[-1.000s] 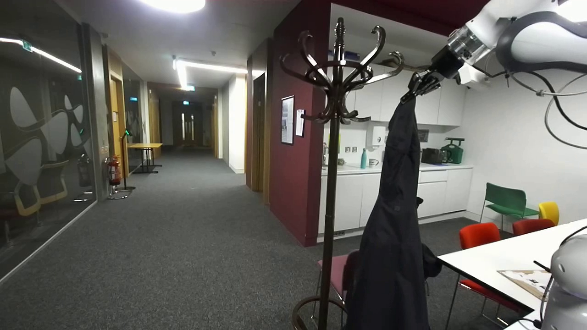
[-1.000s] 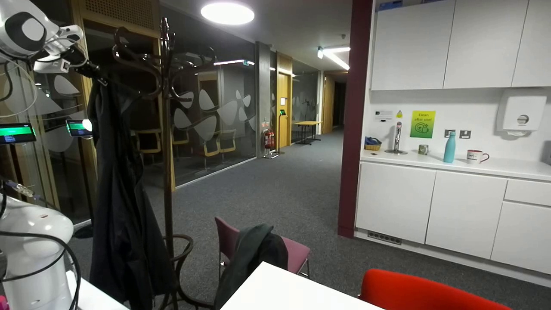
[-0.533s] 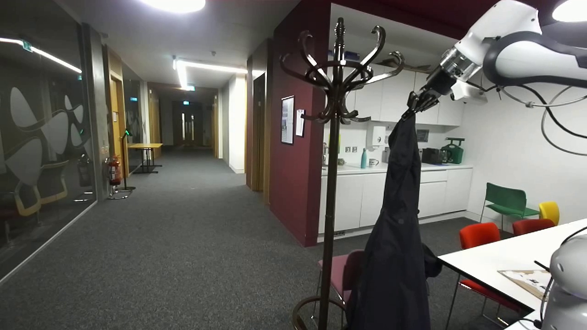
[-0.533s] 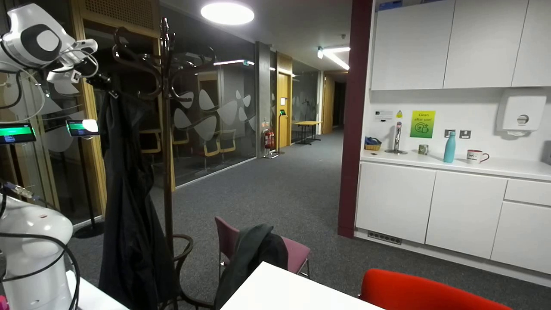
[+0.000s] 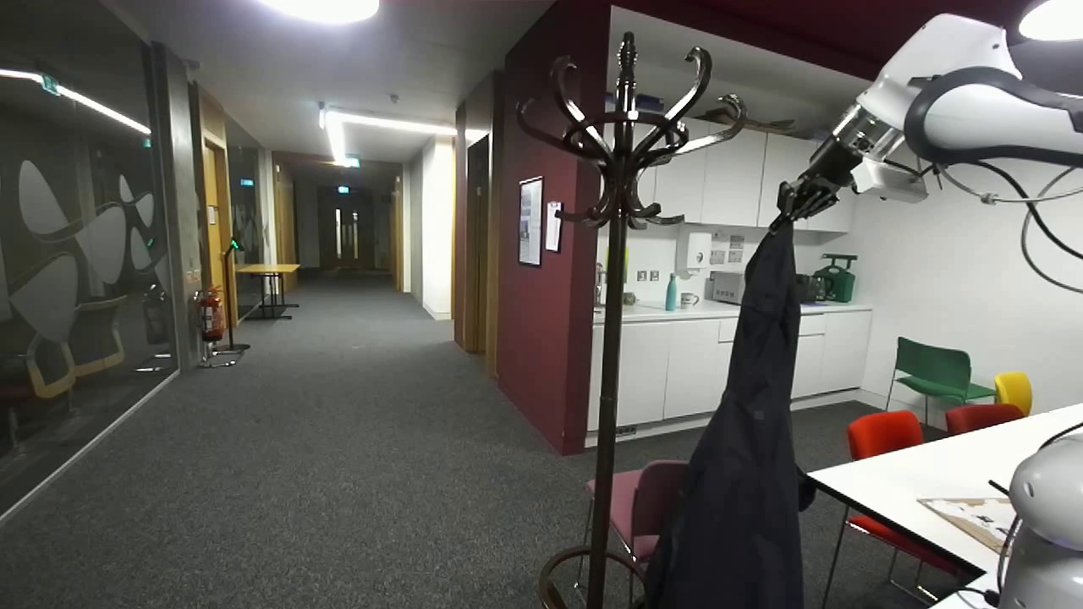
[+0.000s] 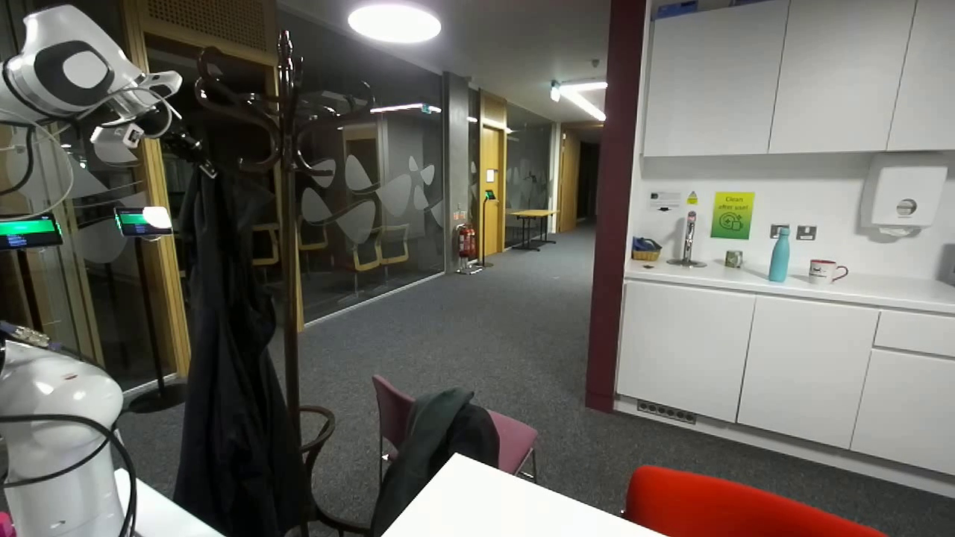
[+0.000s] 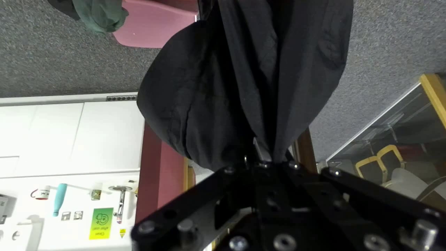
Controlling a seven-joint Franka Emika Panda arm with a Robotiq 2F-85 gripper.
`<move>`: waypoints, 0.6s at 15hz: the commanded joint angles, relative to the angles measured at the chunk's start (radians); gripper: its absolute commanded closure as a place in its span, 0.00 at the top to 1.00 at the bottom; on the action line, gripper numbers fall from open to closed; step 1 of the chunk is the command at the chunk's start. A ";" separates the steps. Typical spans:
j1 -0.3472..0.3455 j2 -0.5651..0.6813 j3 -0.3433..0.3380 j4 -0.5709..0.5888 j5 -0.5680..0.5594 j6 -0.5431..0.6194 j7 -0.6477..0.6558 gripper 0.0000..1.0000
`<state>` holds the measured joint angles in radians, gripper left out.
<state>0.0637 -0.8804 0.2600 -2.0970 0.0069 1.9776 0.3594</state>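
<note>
Gripping and lifting look done: the tool [image 5: 780, 222] is clamped on the top of the coat [image 5: 753, 423], which hangs from it near the stand [image 5: 609, 355]. In both exterior views, none of the hooks [image 5: 625, 156] visibly bears the coat. Letting go, by the look of the grip, is not yet done.

Right of centre in an exterior view, the coat [image 5: 749, 457] is matt cloth, the stand [image 5: 608, 364] glossy, apparently wood. The carpet [image 5: 338, 440] at lower left looks rough and matt; the arm [image 5: 949, 59] at upper right looks like smooth, shiny plastic.
</note>
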 commanded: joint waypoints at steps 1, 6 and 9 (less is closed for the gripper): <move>-0.050 -0.103 -0.040 -0.040 -0.015 -0.031 0.010 0.00; -0.076 -0.116 -0.072 -0.069 0.010 -0.074 -0.011 0.02; -0.083 -0.133 -0.083 -0.091 0.011 -0.074 -0.011 0.02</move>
<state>-0.0017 -1.0132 0.1707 -2.1919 0.0038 1.9060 0.3597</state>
